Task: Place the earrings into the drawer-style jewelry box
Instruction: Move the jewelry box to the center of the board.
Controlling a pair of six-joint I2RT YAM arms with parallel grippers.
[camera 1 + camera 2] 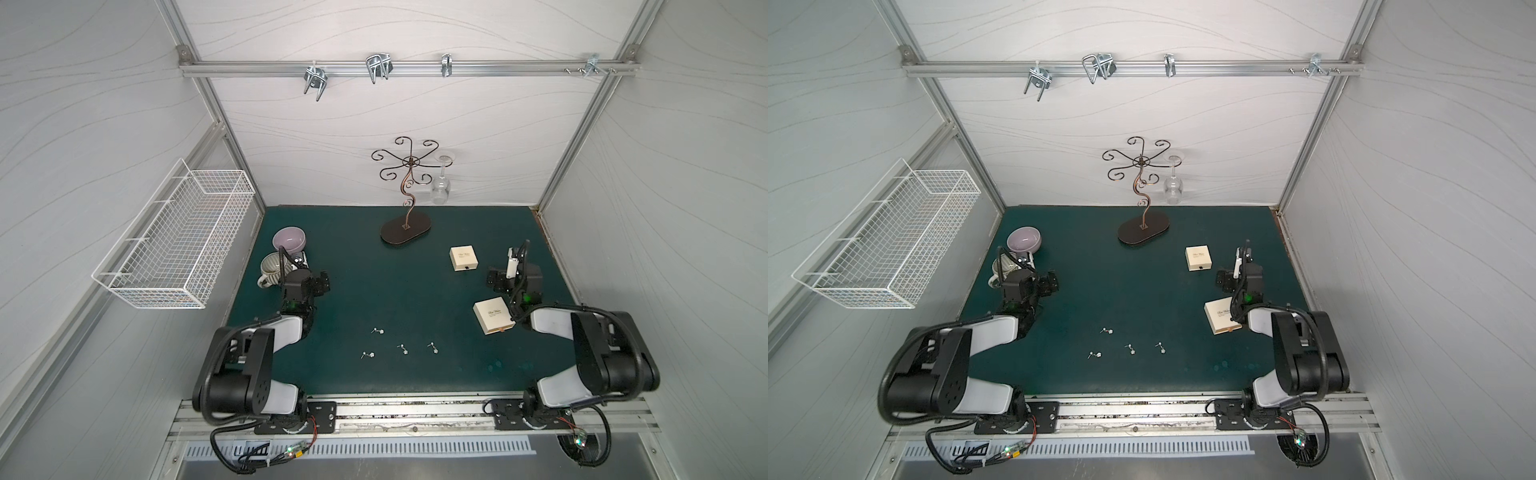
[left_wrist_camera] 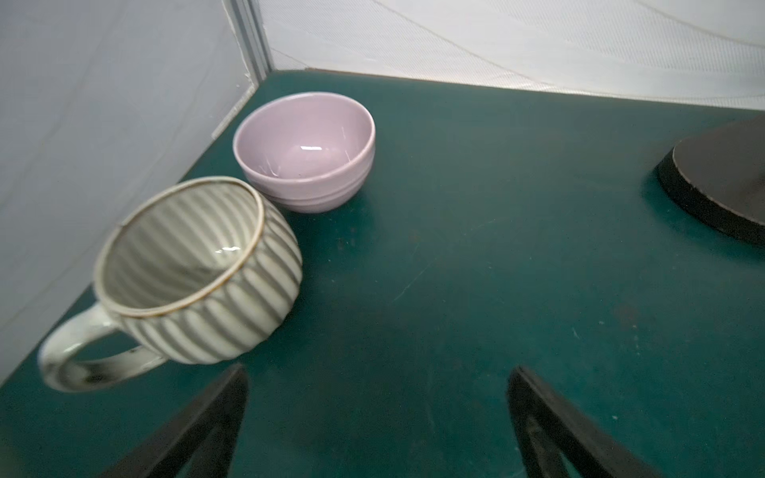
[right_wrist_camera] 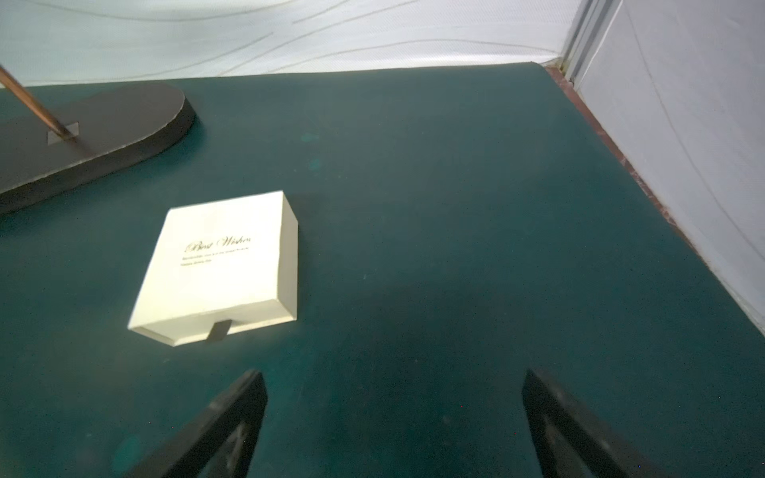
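Note:
Several tiny silvery earrings (image 1: pixel 377 331) (image 1: pixel 1130 348) lie loose on the green mat near its front middle, in both top views. Two cream drawer-style boxes with pull tabs sit at the right. The far box (image 1: pixel 463 258) (image 1: pixel 1198 258) (image 3: pixel 223 265) is closed, with a dark tab. The near box (image 1: pixel 493 316) (image 1: pixel 1221 316) lies beside my right forearm. My left gripper (image 1: pixel 321 284) (image 2: pixel 378 372) hovers open beside the mug, holding nothing. My right gripper (image 1: pixel 496 280) (image 3: pixel 393 374) is open over bare mat, just short of the far box.
A lilac bowl (image 1: pixel 289 239) (image 2: pixel 306 153) and a striped mug (image 1: pixel 272 269) (image 2: pixel 198 273) stand at the left edge. A dark scroll stand (image 1: pixel 405 232) with a hanging wine glass (image 1: pixel 440 189) is at the back. A white wire basket (image 1: pixel 174 241) hangs on the left wall.

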